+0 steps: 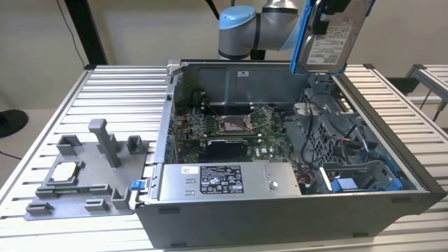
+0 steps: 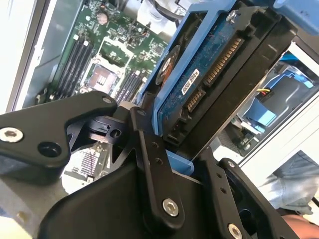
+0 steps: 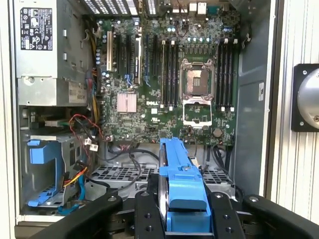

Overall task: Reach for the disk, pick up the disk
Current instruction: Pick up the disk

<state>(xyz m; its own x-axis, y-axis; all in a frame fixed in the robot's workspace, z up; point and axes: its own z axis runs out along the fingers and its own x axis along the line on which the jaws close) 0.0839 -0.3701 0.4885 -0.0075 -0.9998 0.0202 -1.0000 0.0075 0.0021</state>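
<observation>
One disk point(image 1: 333, 39) hangs in our gripper point(image 2: 172, 149), lifted clear above the open computer case point(image 1: 280, 210) near its back wall. We see the black fingers point(image 3: 149, 214) clamped against both flat faces of the disk in both wrist views, its blue rail point(image 3: 182, 184) standing between them. In the exterior view its white label faces the camera and the drive sits nearly upright. Below it inside the case lies the green motherboard point(image 3: 164, 79), with the silver power supply point(image 1: 224, 181) along the case's front edge. Beside the case, on the slatted table point(image 1: 105, 84), rests a grey fixture point(image 1: 84, 173).
</observation>
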